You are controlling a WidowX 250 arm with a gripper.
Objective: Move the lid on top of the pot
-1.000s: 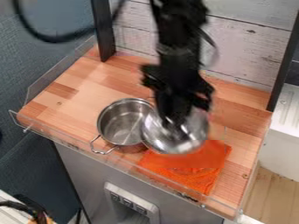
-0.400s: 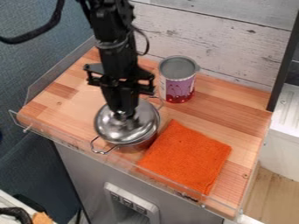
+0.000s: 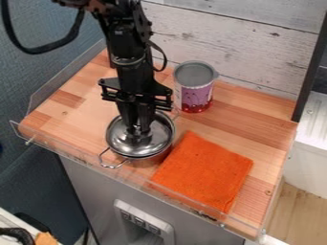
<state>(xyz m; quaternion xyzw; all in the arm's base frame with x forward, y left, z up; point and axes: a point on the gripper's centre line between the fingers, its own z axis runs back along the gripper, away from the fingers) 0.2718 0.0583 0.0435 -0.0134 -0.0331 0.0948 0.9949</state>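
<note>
See the gripper (image 3: 138,129) down at the middle of the lid (image 3: 121,142); cannot tell jaws open from closed. Find that lid on top of the pot (image 3: 150,161). Note one handle (image 3: 110,165) at seven o'clock (rather near the clear rail (image 3: 67,147)), the can (image 3: 195,95) at one, the orange cloth (image 3: 204,170) at four, beside the counter's (image 3: 246,112) front edge.
</note>
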